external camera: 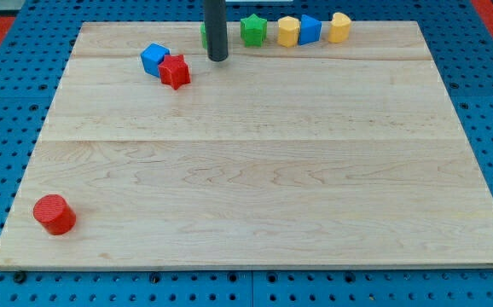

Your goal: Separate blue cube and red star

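The blue cube (153, 59) sits near the view's top left of the wooden board, touching the red star (176, 71), which lies just to its lower right. My tip (217, 59) rests on the board a short way to the right of the red star, apart from it. The rod rises straight up out of the view's top.
Along the top edge stand a green block (205, 35) half hidden behind the rod, a green star (253, 30), a yellow block (288, 31), a blue block (310, 29) and a yellow block (339, 27). A red cylinder (55, 213) lies at bottom left. The board (263, 170) lies on blue pegboard.
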`<state>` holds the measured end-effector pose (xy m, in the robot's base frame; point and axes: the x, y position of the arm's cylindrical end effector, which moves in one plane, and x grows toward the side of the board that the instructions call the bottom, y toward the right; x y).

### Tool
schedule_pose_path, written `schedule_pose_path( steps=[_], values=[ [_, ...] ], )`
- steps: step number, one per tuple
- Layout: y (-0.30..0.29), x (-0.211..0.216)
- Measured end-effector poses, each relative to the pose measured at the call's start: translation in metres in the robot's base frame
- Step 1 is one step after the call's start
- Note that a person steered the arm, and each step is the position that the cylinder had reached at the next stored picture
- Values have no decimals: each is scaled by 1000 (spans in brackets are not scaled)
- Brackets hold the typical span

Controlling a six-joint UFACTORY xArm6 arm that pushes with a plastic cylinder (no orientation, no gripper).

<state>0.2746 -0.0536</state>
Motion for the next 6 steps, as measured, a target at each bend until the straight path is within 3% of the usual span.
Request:
schedule_pose_path(
  steps=[2,3,4,5,6],
  values=[
    [-3,-52],
    [31,2],
    [-13,17],
    [-69,-13],
    [-80,-40]
  ],
)
